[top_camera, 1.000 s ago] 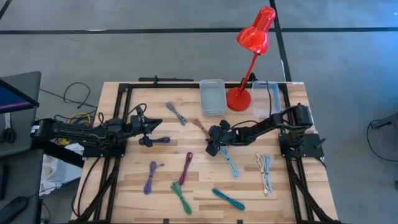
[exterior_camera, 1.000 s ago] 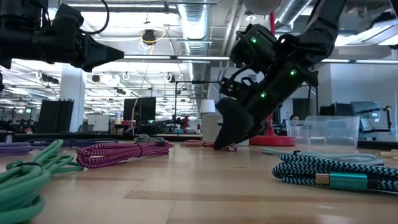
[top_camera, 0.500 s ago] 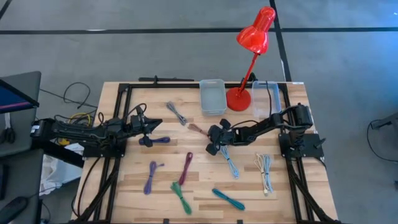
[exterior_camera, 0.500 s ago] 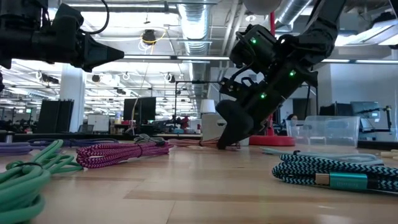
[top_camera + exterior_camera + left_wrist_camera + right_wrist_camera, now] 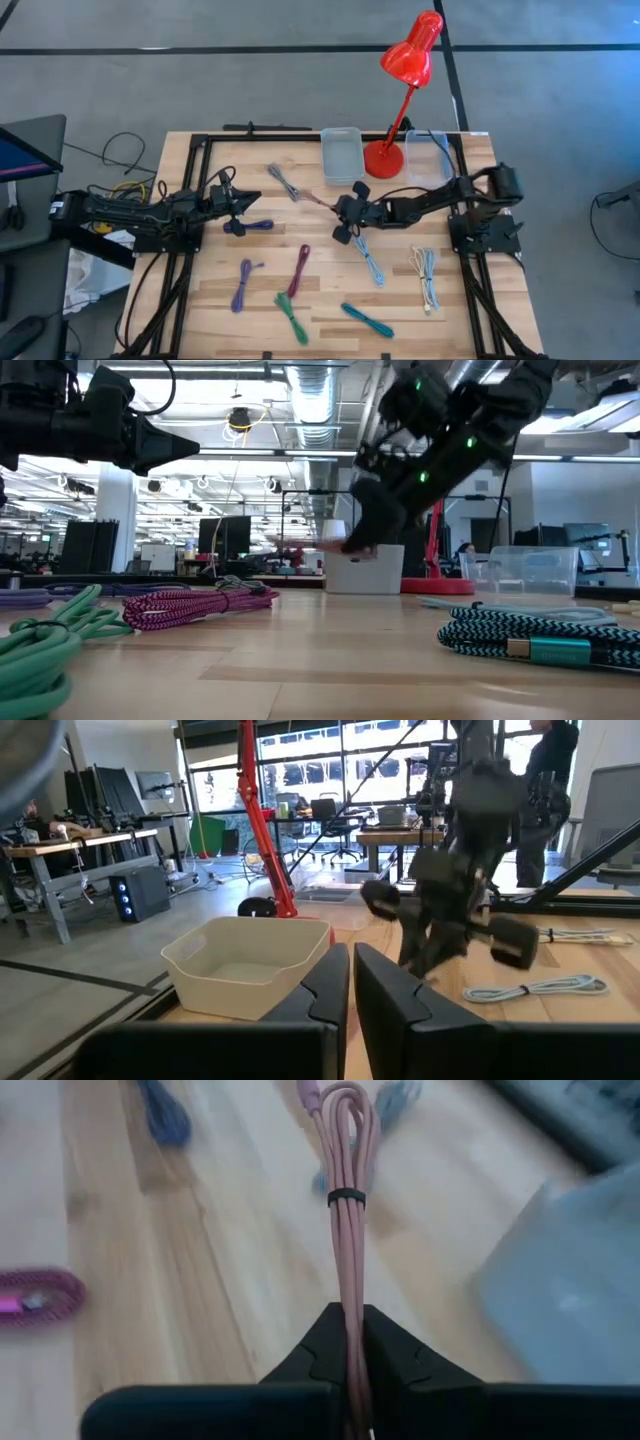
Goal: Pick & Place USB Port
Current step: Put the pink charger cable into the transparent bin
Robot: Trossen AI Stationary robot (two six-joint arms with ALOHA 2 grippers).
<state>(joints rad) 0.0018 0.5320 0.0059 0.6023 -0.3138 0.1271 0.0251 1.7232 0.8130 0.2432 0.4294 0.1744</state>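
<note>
My right gripper (image 5: 343, 218) is shut on a bundled pink USB cable (image 5: 345, 1200) and holds it above the middle of the table; the cable also shows in the high view (image 5: 316, 201) and in the low view (image 5: 300, 546). A pale bin (image 5: 342, 155) stands just beyond it at the far edge, and a clear bin (image 5: 427, 158) stands to its right. My left gripper (image 5: 243, 205) hovers at the table's left, shut and empty, beside a dark purple cable (image 5: 257, 225). My right gripper pinches the pink cable bundle between its two fingers at one end of the bundle (image 5: 350, 1318). The fingers lie along the bundle. The bundle sticks out forward from the fingertips toward the table's left, lifted clear of the table, its black tie (image 5: 346, 1197) farther out.
A red desk lamp (image 5: 385, 155) stands between the two bins. Other bundled cables lie about: grey (image 5: 285, 182), light blue (image 5: 370, 260), white (image 5: 426, 275), teal (image 5: 365, 320), green (image 5: 291, 317), purple (image 5: 243, 283), magenta (image 5: 300, 270).
My right gripper has risen and gone a little toward the table's far edge with the pink cable. The cable lay on the table a second ago and is now lifted clear of it.
</note>
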